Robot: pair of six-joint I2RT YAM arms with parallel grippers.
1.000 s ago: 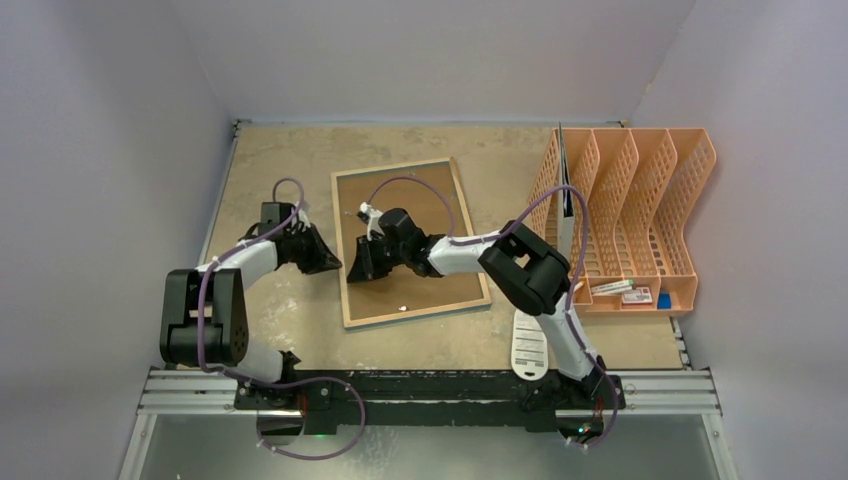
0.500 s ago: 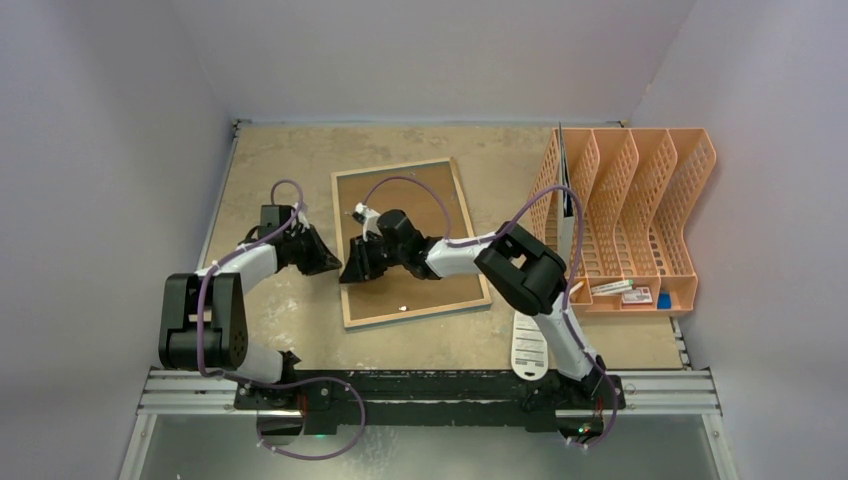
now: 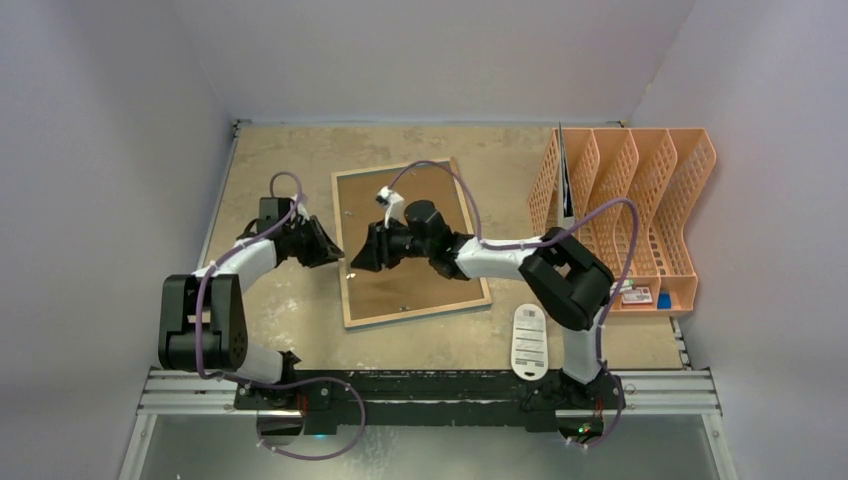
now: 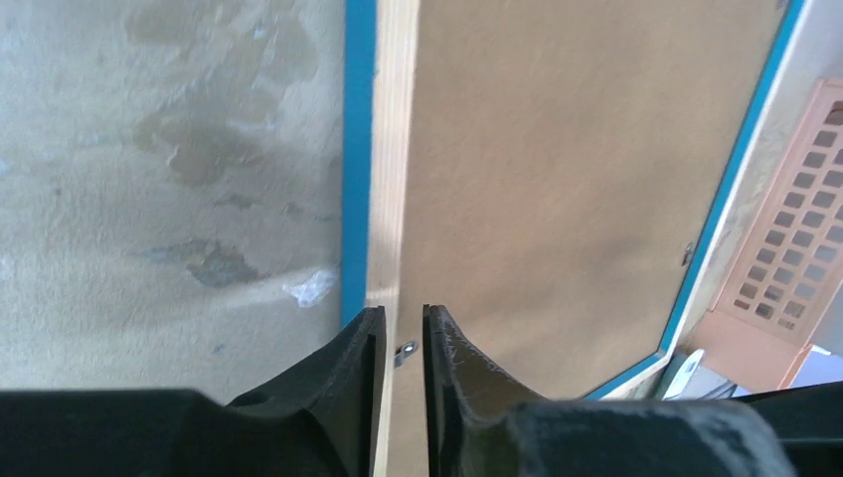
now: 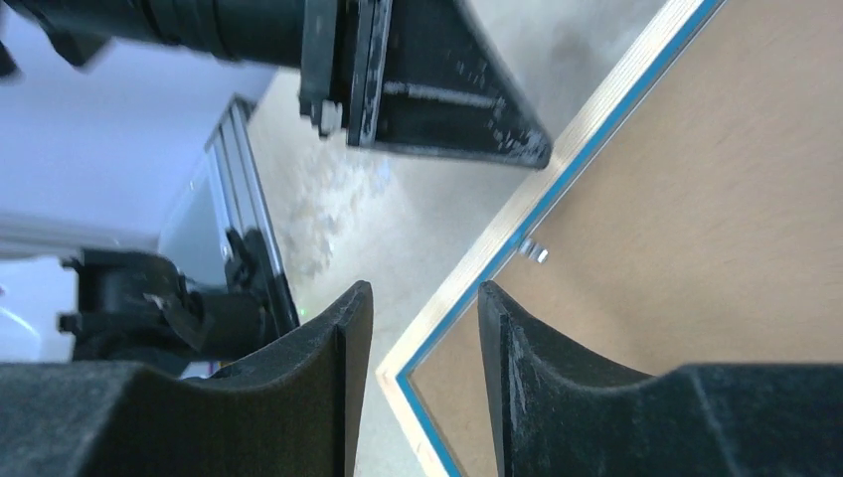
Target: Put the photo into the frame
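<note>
On the table (image 3: pixel 290 160), near its middle, the frame (image 3: pixel 420 313) lies face down and slightly askew, its light wood back upward and a strip of blue showing along its edges. A brown board (image 3: pixel 425 285) fills its opening. Where the photo is cannot be told: no view shows it.

The left gripper (image 3: pixel 335 254) is low at the frame's left rim. In its wrist view the two fingers (image 4: pixel 360 383) stand only a narrow slit apart, and the wood rim runs straight down into that slit. A small metal tab (image 4: pixel 404 350) sits on the rim just ahead of the slit, not pinched. Nothing is clamped as far as the view shows, though whether the tips touch the wood is unclear.

The right gripper (image 3: pixel 358 262) reaches in from the right over the board's left part, pointing at the left one, close to it but apart. Its fingers (image 5: pixel 343 388) stand about half spread with nothing between them. Through the gap the table and the frame's blue-lined rim show.

An orange rack (image 3: pixel 650 200) stands at the table's right side, well apart from the frame, and a white printed card (image 3: pixel 530 340) lies near the right arm's base
</note>
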